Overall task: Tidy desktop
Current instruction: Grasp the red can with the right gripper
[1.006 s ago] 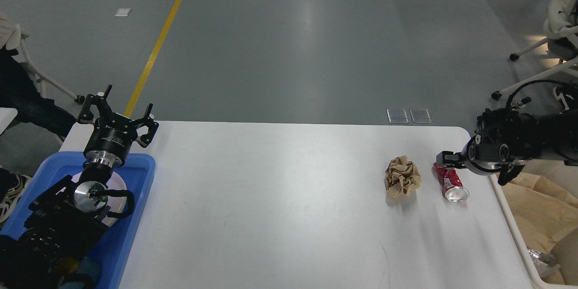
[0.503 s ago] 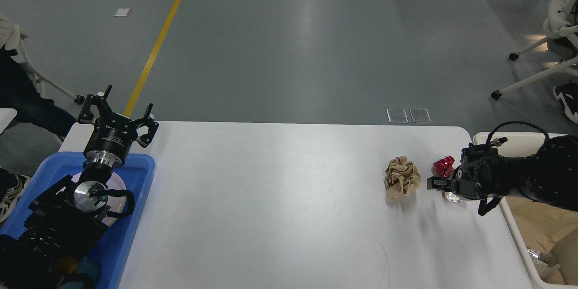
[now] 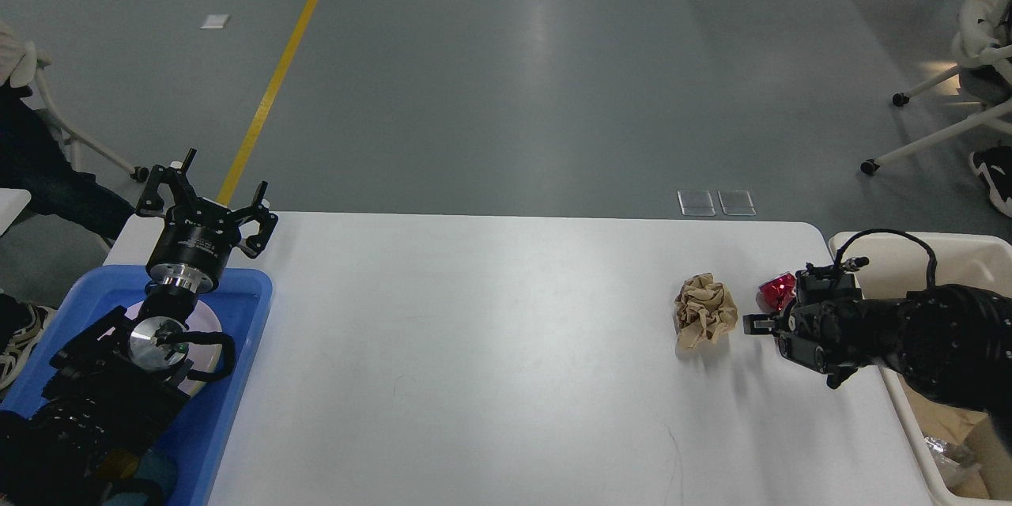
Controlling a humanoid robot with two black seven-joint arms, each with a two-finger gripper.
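Grey workshop floor with a yellow line (image 3: 277, 75) stretches beyond the table (image 3: 490, 348), a wide white top with rounded corners that fills the lower half of the head view. Taking that table as the landmark, a blue tray (image 3: 237, 379) overlaps its left end and a cream bin (image 3: 893, 249) stands just off its right end. Both arms are next in size. The left gripper (image 3: 207, 202) hangs over the table's far left corner above the tray, its fingers spread wide and holding nothing. The right gripper (image 3: 763, 324) reaches in over the table's right end. It is seen dark and nearly end-on, so I cannot tell whether it is parted or clenched, nor whether it grips anything.

Two bits of litter lie near the table's right end. A crumpled brown paper ball (image 3: 704, 310) sits free, just inward of the right gripper. A crushed red can (image 3: 776, 290) lies partly hidden behind that gripper.

The paper looks light and soft, likely to give under the fingers, so a pinch across its middle should do. The can is probably light, thin and slick; gripping across its dented body seems safest.
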